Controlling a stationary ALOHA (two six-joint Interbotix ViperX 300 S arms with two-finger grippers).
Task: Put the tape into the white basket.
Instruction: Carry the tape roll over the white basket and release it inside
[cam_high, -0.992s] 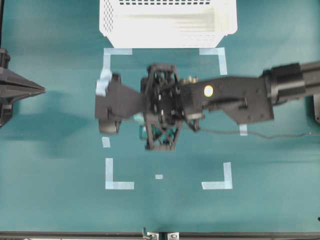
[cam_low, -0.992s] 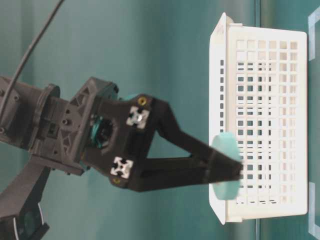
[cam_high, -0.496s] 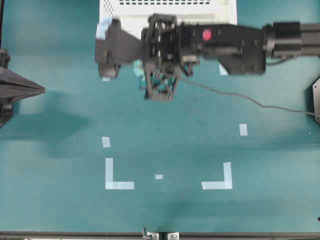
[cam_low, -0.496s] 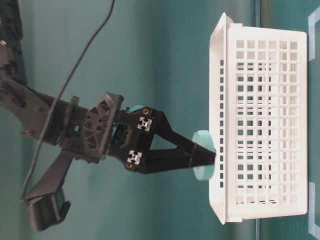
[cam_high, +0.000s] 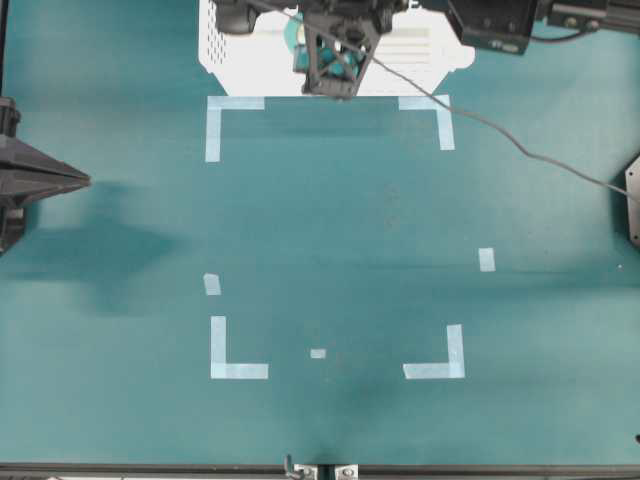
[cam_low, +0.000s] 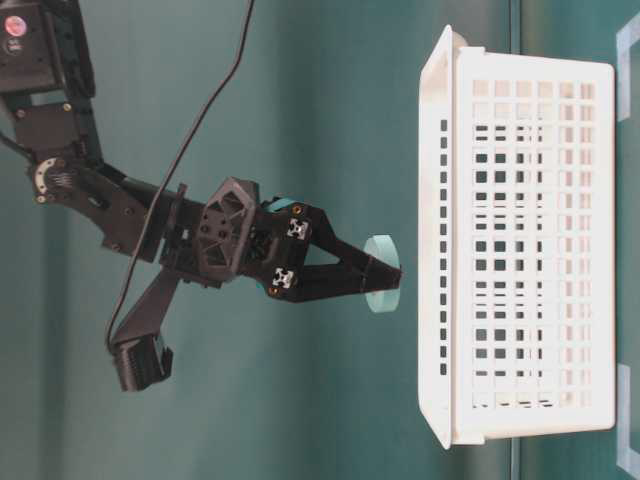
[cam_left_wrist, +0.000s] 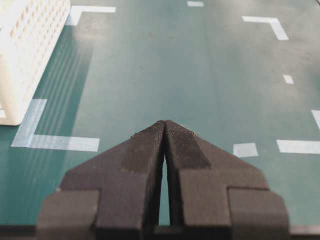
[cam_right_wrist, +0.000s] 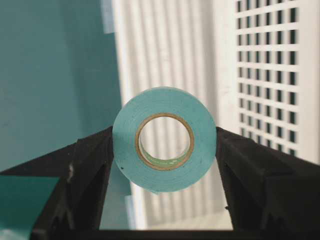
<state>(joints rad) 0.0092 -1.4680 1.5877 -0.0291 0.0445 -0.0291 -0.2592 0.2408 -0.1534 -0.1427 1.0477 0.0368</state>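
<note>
The right gripper (cam_right_wrist: 165, 145) grasps the tape (cam_right_wrist: 165, 139) by its outer rim, one finger on each side, held in the air over the open top of the white basket (cam_low: 520, 250) at the bench's far edge. The left gripper (cam_left_wrist: 165, 131) is clenched on nothing, by the bench's left edge.

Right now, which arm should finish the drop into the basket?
The right. Its gripper already holds the tape over the white basket. The left gripper is shut, empty and off at the table's side.
</note>
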